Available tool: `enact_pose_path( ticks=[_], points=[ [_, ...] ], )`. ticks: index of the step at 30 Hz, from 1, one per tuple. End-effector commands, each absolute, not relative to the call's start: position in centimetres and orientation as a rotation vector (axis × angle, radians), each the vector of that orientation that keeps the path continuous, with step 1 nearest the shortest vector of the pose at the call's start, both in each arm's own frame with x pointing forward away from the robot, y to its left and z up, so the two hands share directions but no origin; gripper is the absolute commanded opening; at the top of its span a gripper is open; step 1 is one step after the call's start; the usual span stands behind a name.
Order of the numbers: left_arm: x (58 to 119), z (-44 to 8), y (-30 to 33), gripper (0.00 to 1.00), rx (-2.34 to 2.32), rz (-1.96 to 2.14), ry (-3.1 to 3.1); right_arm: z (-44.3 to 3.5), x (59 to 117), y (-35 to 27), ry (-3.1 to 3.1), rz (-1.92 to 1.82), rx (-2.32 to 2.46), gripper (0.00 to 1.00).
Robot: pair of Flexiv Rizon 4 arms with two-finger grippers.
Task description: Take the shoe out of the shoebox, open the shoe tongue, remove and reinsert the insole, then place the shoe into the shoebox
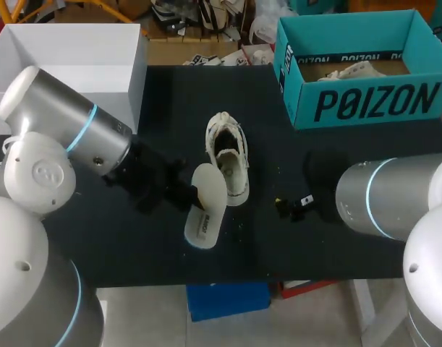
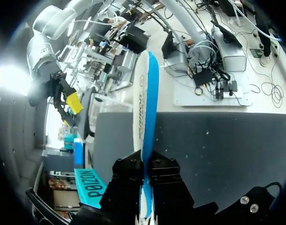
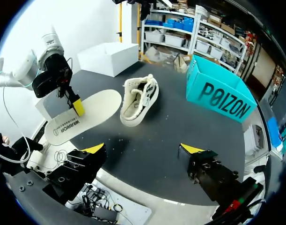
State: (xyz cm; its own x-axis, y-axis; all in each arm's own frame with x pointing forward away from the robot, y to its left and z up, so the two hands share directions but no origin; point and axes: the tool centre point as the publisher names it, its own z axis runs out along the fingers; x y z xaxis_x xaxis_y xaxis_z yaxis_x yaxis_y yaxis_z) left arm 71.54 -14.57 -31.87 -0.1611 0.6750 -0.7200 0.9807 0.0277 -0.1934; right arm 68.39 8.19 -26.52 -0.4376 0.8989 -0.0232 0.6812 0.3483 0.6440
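Observation:
A cream low-top shoe (image 1: 228, 155) (image 3: 139, 97) lies on the black table (image 1: 134, 246), its opening upward; it also shows ahead of my right gripper. My left gripper (image 1: 186, 194) is shut on the edge of the pale insole (image 1: 206, 207), held just left of the shoe and above the table. Seen from the left wrist, the insole (image 2: 143, 108) stands edge-on, blue underside showing, clamped between the black fingers (image 2: 131, 176). My right gripper (image 1: 293, 207) hangs open and holds nothing, right of the shoe; its yellow tips stand wide apart (image 3: 143, 150). The insole (image 3: 84, 117) lies flat-faced toward it.
The teal shoebox (image 1: 372, 101) stands open at the back right with another pale shoe (image 1: 351, 71) inside. A white open box (image 1: 76, 72) sits at the back left. The table's front edge runs close below the insole.

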Motion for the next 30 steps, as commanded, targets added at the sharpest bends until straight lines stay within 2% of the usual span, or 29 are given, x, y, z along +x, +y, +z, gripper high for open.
enact_pose_path(
  ticks=[1, 24, 30],
  points=[
    [72.1, -32.2, -15.4, 0.0, 1.684, -0.987, 1.87, -26.3, 67.8, 8.5, 2.121, 0.673, 1.399, 1.0],
    [72.8, -32.1, -16.1, 0.0, 1.692, -1.01, 1.868, -26.3, 67.8, 8.5, 2.121, 0.673, 1.399, 1.0],
    [73.0, -32.3, -15.7, 0.0, 1.631, -1.09, 1.86, -25.7, 69.4, 8.3, 2.141, 0.677, 1.342, 1.0]
  ],
)
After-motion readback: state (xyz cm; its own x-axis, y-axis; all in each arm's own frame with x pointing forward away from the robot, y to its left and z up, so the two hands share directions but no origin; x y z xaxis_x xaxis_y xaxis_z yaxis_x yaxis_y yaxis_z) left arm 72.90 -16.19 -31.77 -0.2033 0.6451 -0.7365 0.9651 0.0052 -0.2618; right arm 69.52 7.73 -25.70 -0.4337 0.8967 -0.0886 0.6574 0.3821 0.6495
